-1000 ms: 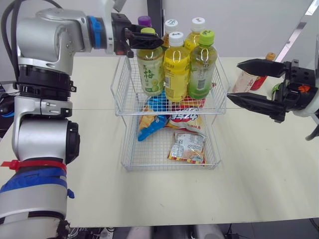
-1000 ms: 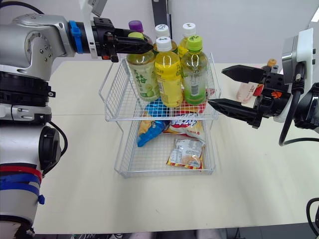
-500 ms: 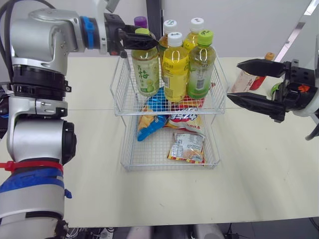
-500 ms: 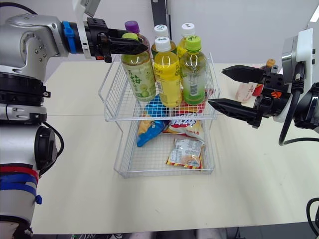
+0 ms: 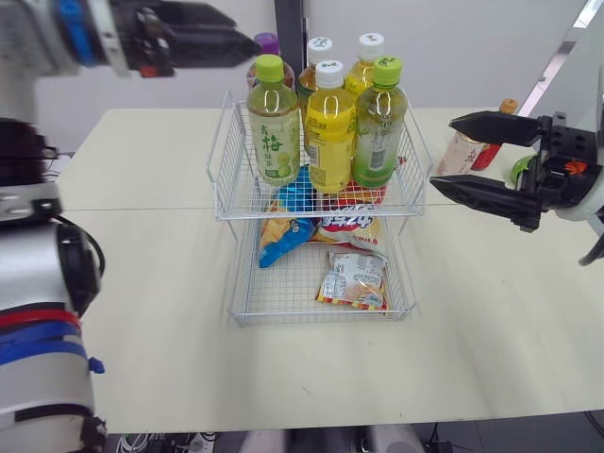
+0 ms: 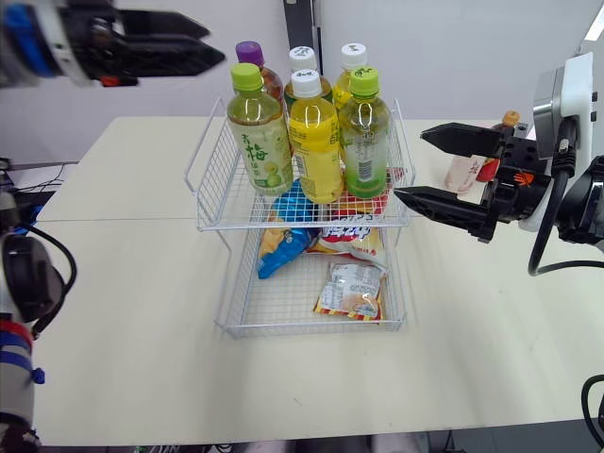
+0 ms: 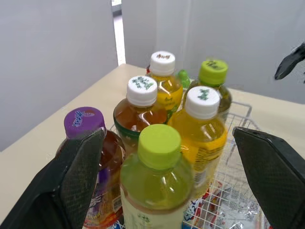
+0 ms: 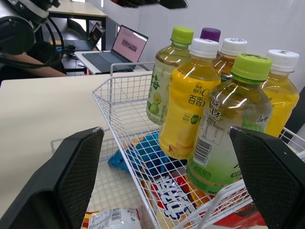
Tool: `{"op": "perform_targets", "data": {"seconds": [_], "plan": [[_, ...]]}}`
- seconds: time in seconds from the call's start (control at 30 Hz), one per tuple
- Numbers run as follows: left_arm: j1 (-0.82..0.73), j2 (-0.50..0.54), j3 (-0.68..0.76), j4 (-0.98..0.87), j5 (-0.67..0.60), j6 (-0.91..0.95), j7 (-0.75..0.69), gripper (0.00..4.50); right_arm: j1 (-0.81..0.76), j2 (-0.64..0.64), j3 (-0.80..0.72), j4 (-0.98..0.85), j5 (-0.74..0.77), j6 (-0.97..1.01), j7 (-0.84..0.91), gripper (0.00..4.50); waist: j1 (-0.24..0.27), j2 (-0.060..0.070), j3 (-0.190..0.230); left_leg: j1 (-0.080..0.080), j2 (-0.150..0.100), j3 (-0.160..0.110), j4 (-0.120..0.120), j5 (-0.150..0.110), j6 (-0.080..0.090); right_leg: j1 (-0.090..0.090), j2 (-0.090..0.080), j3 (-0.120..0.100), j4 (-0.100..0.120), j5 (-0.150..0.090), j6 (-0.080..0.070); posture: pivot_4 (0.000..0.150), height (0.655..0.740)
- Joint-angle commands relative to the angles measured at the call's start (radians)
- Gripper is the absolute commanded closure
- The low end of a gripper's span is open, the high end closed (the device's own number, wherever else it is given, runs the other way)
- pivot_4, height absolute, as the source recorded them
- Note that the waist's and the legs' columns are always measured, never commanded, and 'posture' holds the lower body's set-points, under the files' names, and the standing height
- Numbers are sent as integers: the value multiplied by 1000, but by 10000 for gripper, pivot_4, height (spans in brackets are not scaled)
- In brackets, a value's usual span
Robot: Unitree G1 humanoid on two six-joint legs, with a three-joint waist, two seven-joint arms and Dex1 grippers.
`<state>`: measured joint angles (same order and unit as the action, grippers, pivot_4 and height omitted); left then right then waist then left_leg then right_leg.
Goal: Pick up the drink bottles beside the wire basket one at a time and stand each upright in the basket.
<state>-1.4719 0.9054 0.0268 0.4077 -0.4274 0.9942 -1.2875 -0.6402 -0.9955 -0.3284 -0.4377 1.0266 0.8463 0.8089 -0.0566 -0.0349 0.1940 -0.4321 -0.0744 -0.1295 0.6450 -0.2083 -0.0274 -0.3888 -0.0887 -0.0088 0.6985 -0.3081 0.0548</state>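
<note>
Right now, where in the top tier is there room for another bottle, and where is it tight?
Bare wire runs along the wire basket's left wall, beside the pale green bottle, and thinly along the front rim. The middle, back and right are packed with bottles. Outside, the table left of the basket is bare.

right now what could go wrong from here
1. The six bottles crowd the wire basket's upper tier; the pale green bottle stands at its front-left corner, so adding another could tip one.
2. The open right jaws hang beside the basket's right wall, the bottle on the table behind them; reaching for it may bump the wire.
3. The open left jaws are near the purple-capped bottle and could clip it.
</note>
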Motion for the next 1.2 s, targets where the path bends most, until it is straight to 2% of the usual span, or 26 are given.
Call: {"op": "perform_targets", "data": {"seconds": [0.03,0.13,0.33,0.43,0.6,0.73,0.83,0.93,1.07,1.2], "plan": [[43,78,47,-82,6,-19,39,130,-26,-21,-1,9,-33,-34,22,0,0,1,0,0,0,0,0,0,0,0,0,0,0,0,0,1500,7400],[157,145,89,-138,22,-56,83,130,-41,-29,14,34,-67,-51,44,0,0,2,-1,1,0,1,0,0,0,0,0,1,1,0,0,1500,7400],[436,235,204,-212,77,-258,179,130,-47,-40,16,77,-125,-84,70,0,3,2,-1,1,1,1,0,0,0,0,0,1,0,0,0,1500,7400],[580,236,286,-204,142,-389,309,130,-35,-45,-9,128,-186,-112,44,0,5,2,-1,1,1,2,-1,0,0,0,-1,2,0,0,0,1500,7400],[845,142,434,-271,183,-471,507,130,127,-51,-33,173,-373,-259,39,0,19,3,-1,1,0,2,-1,0,0,0,-1,2,-1,0,0,1500,7400],[1069,34,516,-328,241,-590,648,130,221,33,-40,220,-533,-436,-52,0,22,3,-2,2,0,3,-1,0,0,0,-2,4,0,0,-1,1500,7400],[1169,-52,567,-353,234,-648,729,130,286,118,-40,268,-629,-591,-98,0,24,3,-2,2,1,3,-1,0,0,0,-2,4,0,1,-1,1500,7400],[1220,-121,586,-413,212,-622,795,130,358,149,-41,310,-669,-676,-77,0,28,3,-2,2,1,3,0,0,0,0,-2,3,0,1,-1,1500,7400],[1347,-213,553,-468,226,-689,816,130,499,237,-72,305,-672,-699,-125,0,31,4,-5,2,0,3,-1,0,0,1,-2,3,-1,1,-1,1500,7400],[1398,-282,522,-475,198,-692,816,130,587,300,-84,304,-674,-697,-163,0,31,9,-8,4,0,3,-1,0,0,3,-2,4,-1,1,-1,1500,7400]]}}
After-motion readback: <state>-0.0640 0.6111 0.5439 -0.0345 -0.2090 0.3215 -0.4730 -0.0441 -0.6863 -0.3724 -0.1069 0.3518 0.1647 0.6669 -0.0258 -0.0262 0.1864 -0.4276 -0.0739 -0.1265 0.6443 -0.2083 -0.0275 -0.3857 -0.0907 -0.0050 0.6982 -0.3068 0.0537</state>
